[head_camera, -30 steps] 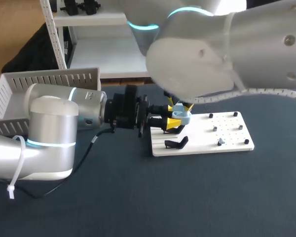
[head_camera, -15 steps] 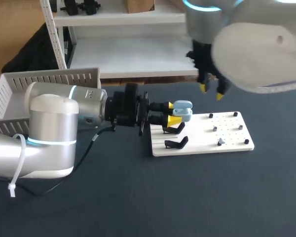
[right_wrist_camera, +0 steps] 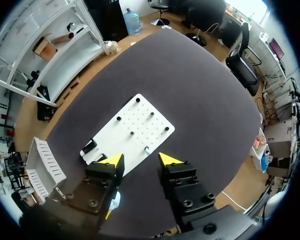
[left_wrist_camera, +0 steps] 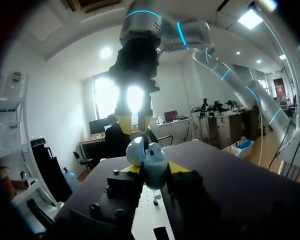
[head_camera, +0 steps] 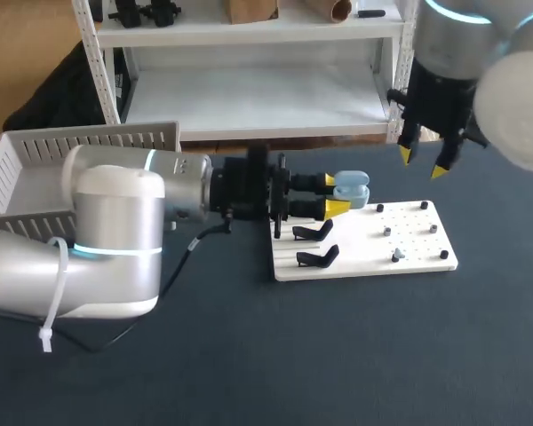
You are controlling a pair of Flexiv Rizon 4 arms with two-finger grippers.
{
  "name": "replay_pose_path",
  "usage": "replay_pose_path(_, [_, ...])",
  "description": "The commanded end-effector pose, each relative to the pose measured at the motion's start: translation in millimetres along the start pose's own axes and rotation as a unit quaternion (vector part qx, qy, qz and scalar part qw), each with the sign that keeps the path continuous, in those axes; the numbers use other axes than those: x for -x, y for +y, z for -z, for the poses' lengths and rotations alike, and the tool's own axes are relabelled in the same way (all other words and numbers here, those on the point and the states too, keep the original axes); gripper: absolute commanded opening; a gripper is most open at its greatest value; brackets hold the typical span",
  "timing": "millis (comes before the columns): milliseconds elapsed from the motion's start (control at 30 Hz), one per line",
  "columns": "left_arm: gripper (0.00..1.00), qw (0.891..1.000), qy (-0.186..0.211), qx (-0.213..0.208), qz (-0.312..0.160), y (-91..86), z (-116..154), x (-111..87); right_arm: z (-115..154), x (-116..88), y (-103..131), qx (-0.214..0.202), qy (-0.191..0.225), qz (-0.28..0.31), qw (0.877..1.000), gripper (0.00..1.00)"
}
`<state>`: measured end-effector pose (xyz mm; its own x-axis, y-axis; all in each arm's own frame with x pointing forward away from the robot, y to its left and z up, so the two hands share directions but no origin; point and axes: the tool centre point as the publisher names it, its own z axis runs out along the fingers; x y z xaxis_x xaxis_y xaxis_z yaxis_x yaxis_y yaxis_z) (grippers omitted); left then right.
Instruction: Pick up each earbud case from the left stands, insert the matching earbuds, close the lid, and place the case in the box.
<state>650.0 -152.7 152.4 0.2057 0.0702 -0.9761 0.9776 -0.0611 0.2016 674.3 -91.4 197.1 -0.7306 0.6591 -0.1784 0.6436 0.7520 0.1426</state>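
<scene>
Case (head_camera: 352, 189) was pinched in left fingers (head_camera: 337, 209); right fingers (head_camera: 441, 170) hung wide, empty. Closing it, then the box (head_camera: 80, 142), looked not done yet.

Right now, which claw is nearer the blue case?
Left. The left claw is shut on the case, holding it over the board's left end. The right claw hangs open and empty, well apart from the case, up near the board's far right corner.

1 earbud case (head_camera: 352, 188), 1 white pegboard (head_camera: 419, 255), 2 blk stands (head_camera: 313, 232) (head_camera: 318, 258), 1 white box (head_camera: 89, 142), 2 robot arms (head_camera: 115, 226) (head_camera: 453, 53)
</scene>
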Motion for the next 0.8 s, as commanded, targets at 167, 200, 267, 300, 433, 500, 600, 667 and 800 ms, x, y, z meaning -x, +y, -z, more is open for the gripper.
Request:
replay_pose_path(167, [0.0,1.0,0.015,0.012,-0.006,-12.3,5,7.4,-11,9,-9,0.026,0.008,0.004,1.0,0.42])
replay_pose_path(200, [0.0,1.0,0.016,0.012,-0.007,-13.8,7,7.8,-12,9,-9,0.025,0.008,0.005,1.0,0.42])
replay_pose_path(267, [0.0,1.0,0.02,0.012,-0.009,-17.2,10,7.8,-13,9,-7,0.025,0.008,0.006,1.0,0.42])
replay_pose_path(300, [0.0,1.0,0.021,0.012,-0.009,-18.7,11,7.0,-14,8,-6,0.025,0.008,0.007,1.0,0.42])
replay_pose_path(433, [0.0,1.0,0.025,0.014,-0.005,-23.4,17,1.2,-17,6,-2,0.025,0.006,0.011,1.0,0.41])
replay_pose_path(500, [0.0,1.0,0.025,0.017,-0.001,-25.2,20,-2.7,-19,5,0,0.026,0.005,0.013,1.0,0.41])
replay_pose_path(600, [0.0,0.999,0.023,0.022,0.006,-26.8,25,-8.4,-22,2,2,0.026,0.005,0.014,1.0,0.4])
replay_pose_path(667, [0.0,0.999,0.024,0.025,0.007,-27.0,28,-11.2,-24,-1,3,0.026,0.005,0.014,1.0,0.4])
replay_pose_path(800, [0.0,0.999,0.025,0.028,0.007,-25.1,35,-14.5,-26,-7,3,0.029,0.006,0.016,0.999,0.39])
